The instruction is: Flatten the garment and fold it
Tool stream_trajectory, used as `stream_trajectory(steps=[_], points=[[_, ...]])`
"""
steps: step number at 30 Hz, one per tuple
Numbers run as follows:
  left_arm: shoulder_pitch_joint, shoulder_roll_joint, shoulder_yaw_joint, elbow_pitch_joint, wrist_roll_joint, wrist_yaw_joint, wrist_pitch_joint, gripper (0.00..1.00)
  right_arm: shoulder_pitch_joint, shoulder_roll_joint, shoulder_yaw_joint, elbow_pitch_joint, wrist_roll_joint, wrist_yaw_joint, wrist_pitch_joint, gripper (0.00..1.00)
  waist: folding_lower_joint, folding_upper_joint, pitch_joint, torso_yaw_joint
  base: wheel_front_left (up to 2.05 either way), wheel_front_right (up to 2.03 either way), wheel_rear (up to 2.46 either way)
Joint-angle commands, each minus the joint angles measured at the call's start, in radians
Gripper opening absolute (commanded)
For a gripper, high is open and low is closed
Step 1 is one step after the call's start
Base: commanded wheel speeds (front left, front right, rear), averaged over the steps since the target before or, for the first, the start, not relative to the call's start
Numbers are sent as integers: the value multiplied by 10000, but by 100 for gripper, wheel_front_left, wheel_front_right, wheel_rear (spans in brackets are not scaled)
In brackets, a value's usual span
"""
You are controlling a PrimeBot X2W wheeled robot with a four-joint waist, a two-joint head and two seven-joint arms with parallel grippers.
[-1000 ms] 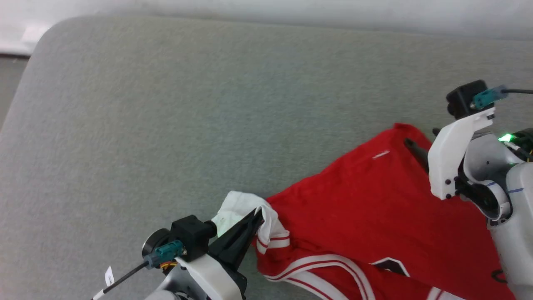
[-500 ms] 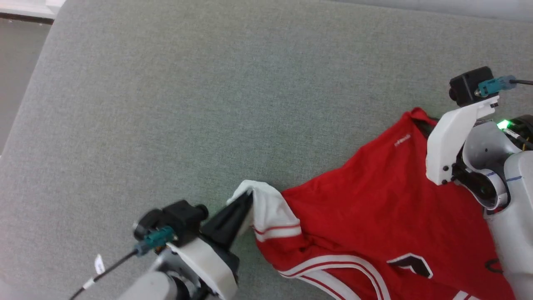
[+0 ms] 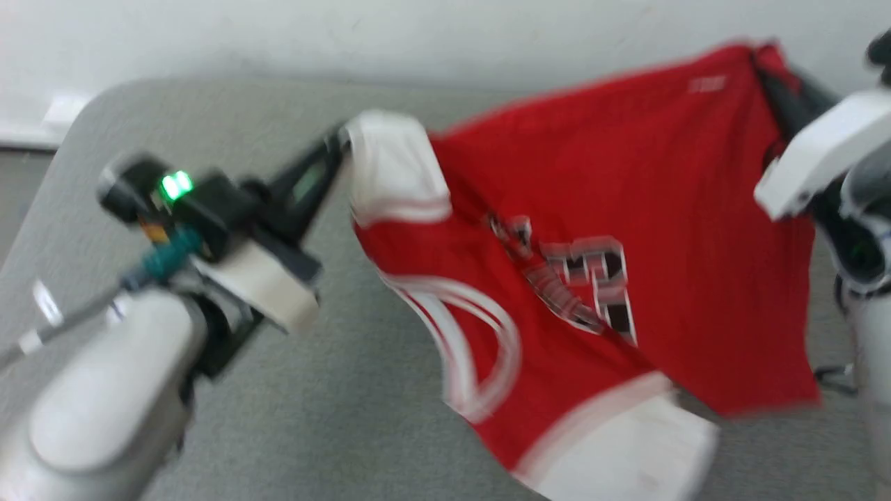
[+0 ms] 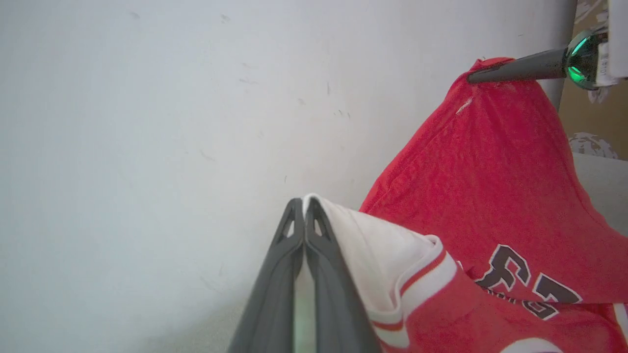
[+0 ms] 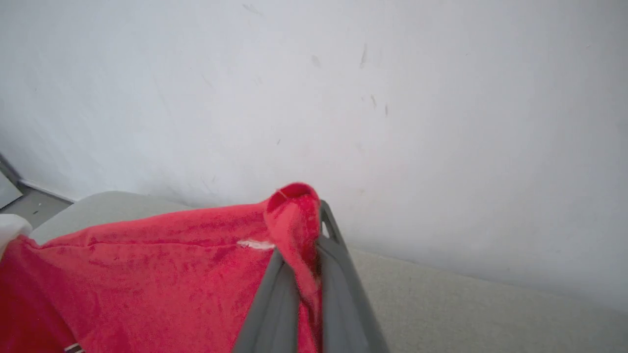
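Note:
The garment (image 3: 626,174), a red jersey with white sleeves and dark lettering, hangs in the air, stretched between my two grippers above the grey surface (image 3: 313,417). My left gripper (image 3: 340,139) is shut on the edge of a white sleeve (image 4: 373,235), as its wrist view shows, the left gripper (image 4: 304,203) pinching the cloth at its tips. My right gripper (image 3: 762,69) is shut on a red corner of the garment (image 5: 171,274), which bunches over the right gripper (image 5: 310,215). The head view is blurred. The other sleeve (image 3: 626,452) hangs lowest.
A white wall (image 3: 348,35) rises just behind the grey padded surface, whose rounded far left corner (image 3: 90,104) borders a strip of floor. In the left wrist view the right gripper's dark fingers (image 4: 515,71) reach in from the top right with a green light behind them.
The right gripper has closed on the red corner. Both arms have lifted the garment off the surface and spread it in the air. The head camera has tilted up.

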Motion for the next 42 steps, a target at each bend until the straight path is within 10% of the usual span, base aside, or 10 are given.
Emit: stream_trajectory(steps=[1, 12, 22, 42], points=[[-904, 128, 145, 211, 175, -214, 177, 0, -614, 54, -109, -119, -146, -7, -162, 0, 2, -1, -1485, -1469, 0, 0, 0], [-5130, 1081, -986, 1941, 735, -956, 1026, 0, -3122, 212, 71, 339, -549, -7, 164, 0, 2, -1, -1775, -2524, 0, 0, 0], [-7987, 1930, -2936, 2871, -980, -968, 1795, 0, -4619, 395, 337, 1048, -861, -7, 814, 0, 2, -1, -1023, -3038, 0, 0, 0], [-12294, 1656, -2830, 4772, 205, -543, -455, 0, -8358, 959, -127, 2300, -2921, -7, 257, 0, 2, -1, 4178, -2974, 0, 0, 0]])
